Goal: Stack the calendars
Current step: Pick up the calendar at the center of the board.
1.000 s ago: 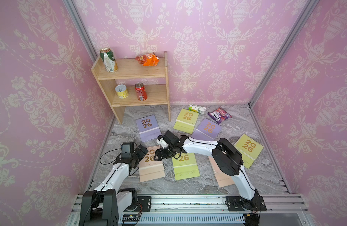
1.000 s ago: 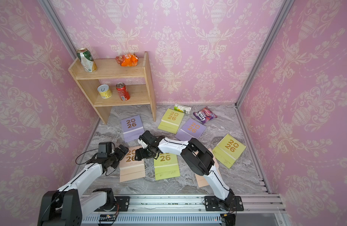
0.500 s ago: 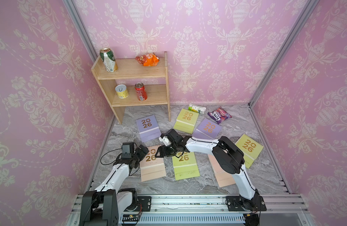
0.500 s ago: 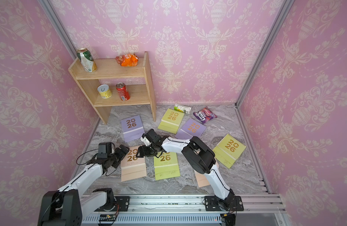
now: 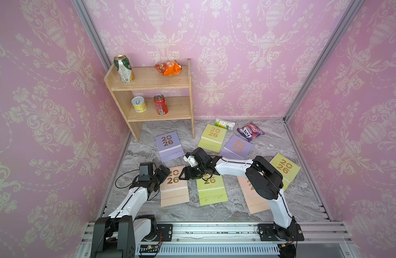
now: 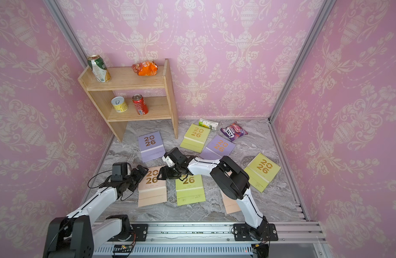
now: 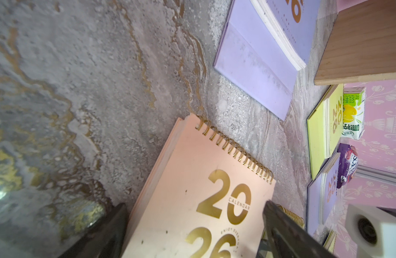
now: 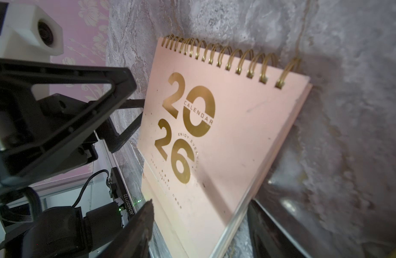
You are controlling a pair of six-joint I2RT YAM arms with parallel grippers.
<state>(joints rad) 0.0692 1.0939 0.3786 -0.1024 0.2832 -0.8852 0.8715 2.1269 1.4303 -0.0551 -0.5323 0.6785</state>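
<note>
Grey marble-patterned worktop (image 5: 192,214) carries seven flat spiral-bound calendars with gold "2026" on pastel covers. Each lies singly.

Near row, left to right:
- near-left peach-pink calendar (image 5: 174,193)
- near-centre yellow-green calendar (image 5: 211,193), just beside it
- near-right peach-pink calendar (image 5: 256,204), largely hidden under the right arm

Left gripper (image 5: 164,173) sits at the left edge of the near-left peach-pink calendar. Its fingers (image 7: 286,232) are released and spread wide, one off the edge above the worktop, the other over the cover.

Right gripper (image 5: 182,176) reaches across the spiral end of the near-centre yellow-green calendar to the peach-pink one's right edge. Its fingers (image 8: 143,223) are parted with that edge between them, and no pinch is visible.

Mid-depth, far right: right-hand yellow-green calendar (image 5: 286,166), turned askew, well apart from the grippers.

Far row, left to right:
- far-left lilac calendar (image 5: 170,147), near the foot of the light wooden two-tier shelf (image 5: 161,83)
- far yellow-green calendar (image 5: 211,138)
- far-right lilac calendar (image 5: 237,147), just beside it

Farthest back: small green-white carton (image 5: 225,123) at the far yellow-green calendar's corner, and purple snack packet (image 5: 250,131) to its right.
</note>
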